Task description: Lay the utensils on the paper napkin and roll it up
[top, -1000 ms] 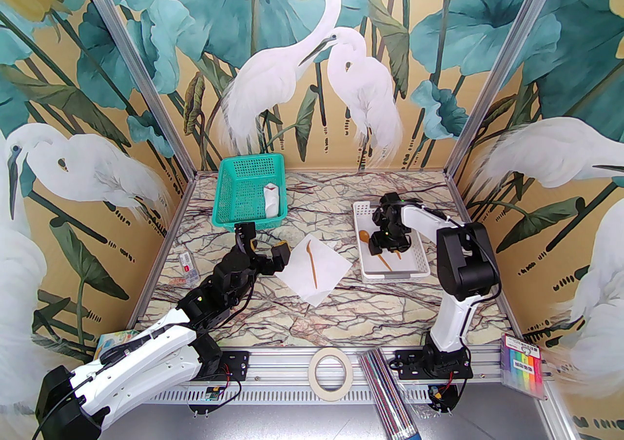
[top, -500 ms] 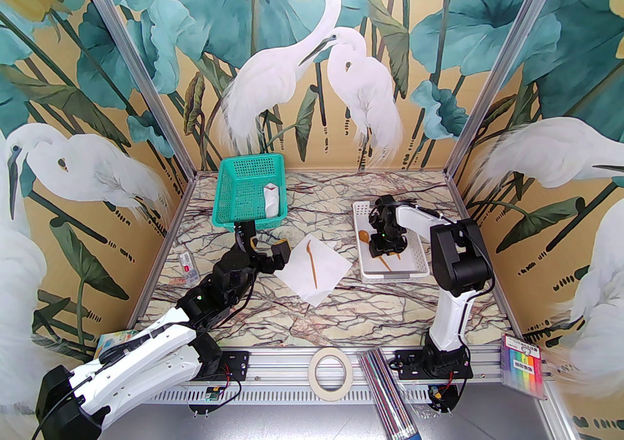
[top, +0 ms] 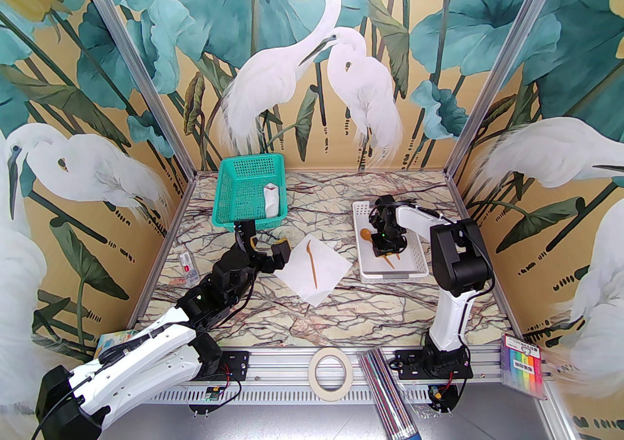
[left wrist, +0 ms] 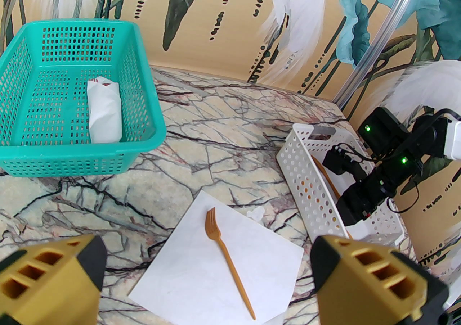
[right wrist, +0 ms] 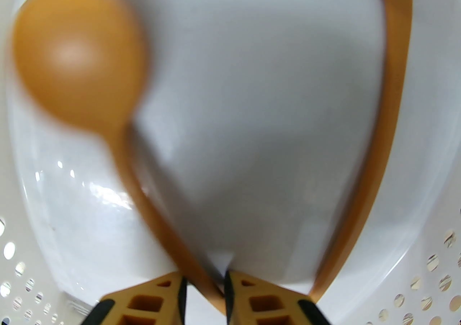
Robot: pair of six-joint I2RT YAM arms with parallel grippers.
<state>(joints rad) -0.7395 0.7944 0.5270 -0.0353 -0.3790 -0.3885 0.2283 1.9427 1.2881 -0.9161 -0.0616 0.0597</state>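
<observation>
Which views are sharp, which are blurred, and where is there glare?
Right wrist view: spoon blurred, small glints on the white tray floor. Left wrist view: fork and napkin sharp. Top view: sharp, evenly lit.

A robot test booth: aluminium frame posts [top: 150, 87], printed heron wall panels [top: 292, 77], marble-patterned worktop [top: 317, 321], robot arms [top: 453, 316] bolted to a rail [top: 273, 360].

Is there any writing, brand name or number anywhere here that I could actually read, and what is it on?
Nothing can be read for certain.
Marker pack: printed white label, too small to read.
Small clear packet: red and white label, too small to read.
Colourful booklet: print too blurred to read.
</observation>
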